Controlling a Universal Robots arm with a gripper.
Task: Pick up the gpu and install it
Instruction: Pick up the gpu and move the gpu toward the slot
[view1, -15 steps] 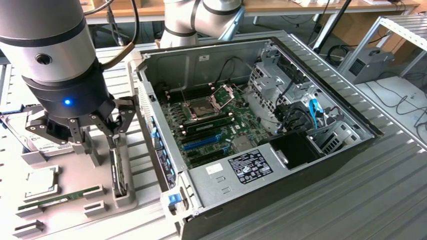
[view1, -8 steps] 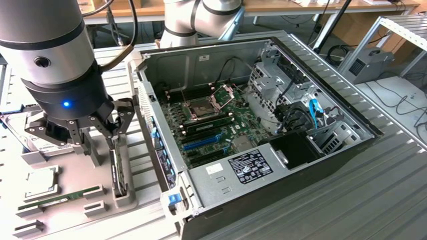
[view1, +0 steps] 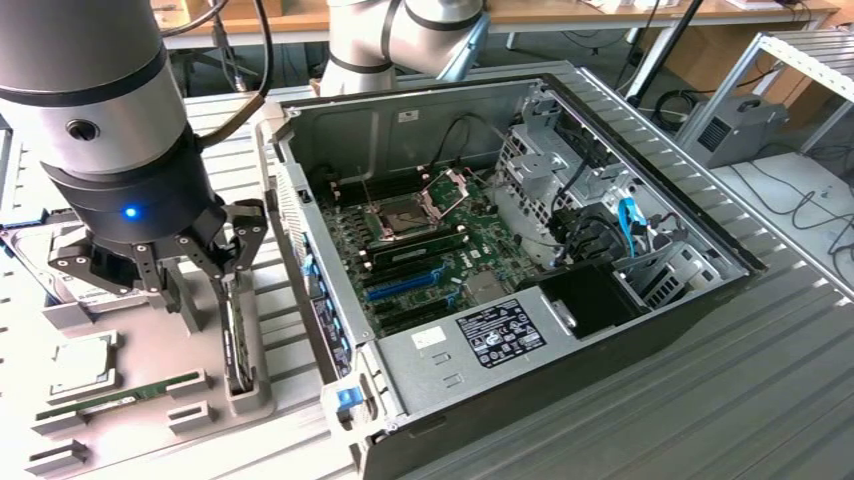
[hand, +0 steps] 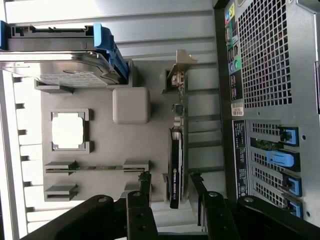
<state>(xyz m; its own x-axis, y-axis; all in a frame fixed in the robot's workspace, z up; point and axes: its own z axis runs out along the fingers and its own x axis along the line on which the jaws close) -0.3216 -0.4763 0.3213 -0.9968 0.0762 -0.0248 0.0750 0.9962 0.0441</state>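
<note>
The gpu (hand: 176, 165) stands on its long edge in a slot of the grey parts holder (hand: 125, 140), with its silver bracket (hand: 181, 67) at the end farther from my gripper. In the exterior view the gpu (view1: 239, 345) is a thin dark card at the holder's side nearest the computer. My gripper (hand: 170, 187) hangs just above it and is open. One black finger (hand: 145, 185) stands on each side of the card's near end, and neither touches it. In the exterior view the gripper (view1: 207, 290) is low over the holder.
The open computer case (view1: 694, 290) lies on the exterior view's right, its motherboard (view1: 427, 240) and blue slot (view1: 407, 283) exposed. The holder also carries a hard drive (hand: 60, 67) in a blue caddy, a CPU (hand: 69, 131) and a RAM stick (hand: 95, 168).
</note>
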